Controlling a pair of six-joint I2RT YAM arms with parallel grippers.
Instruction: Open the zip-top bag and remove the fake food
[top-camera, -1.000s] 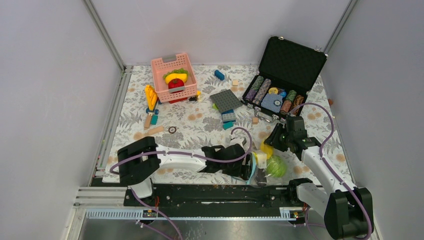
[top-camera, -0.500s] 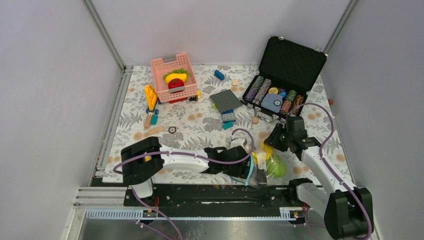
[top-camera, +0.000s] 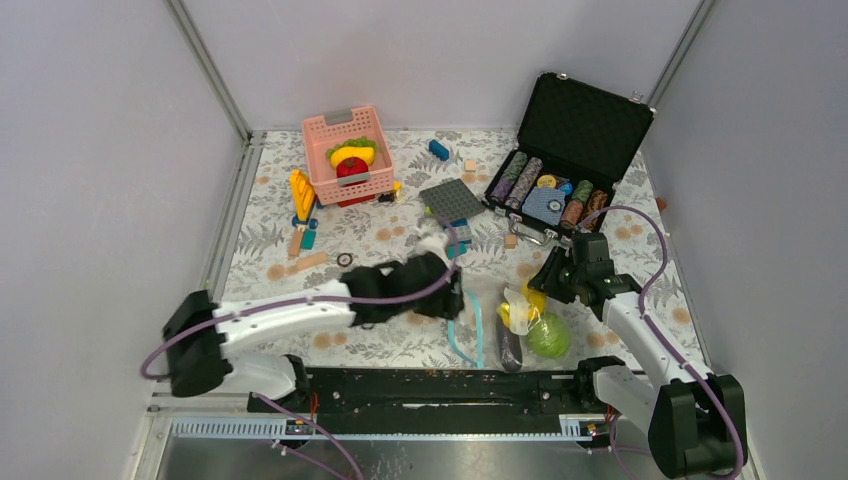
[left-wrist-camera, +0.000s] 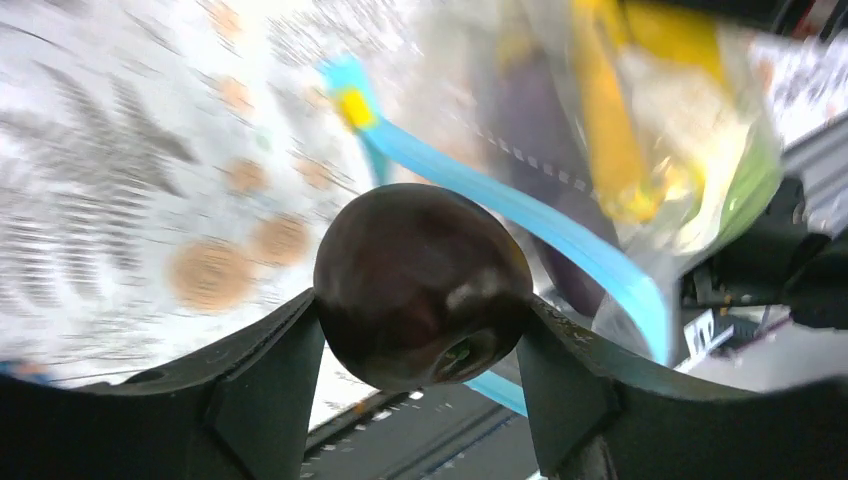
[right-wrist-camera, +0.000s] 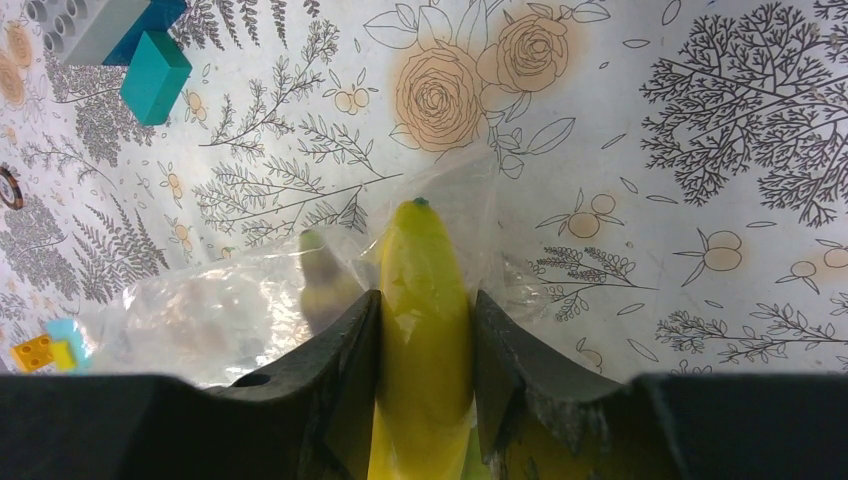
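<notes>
Left arm has pulled back from the bag (top-camera: 488, 305) toward the table's (top-camera: 380, 235) middle; left pincer (left-wrist-camera: 420, 300) is clamped on the dark round piece (left-wrist-camera: 420, 275), now outside the bag, both fingers touching it. Right pincer (right-wrist-camera: 425, 330) pinches the banana (right-wrist-camera: 422, 270) through the plastic. Bag lies by the near edge, toward the right corner, blue zipper (top-camera: 477, 335) spread in an open loop; cabbage (top-camera: 549, 335) and eggplant (top-camera: 510, 348) inside.
</notes>
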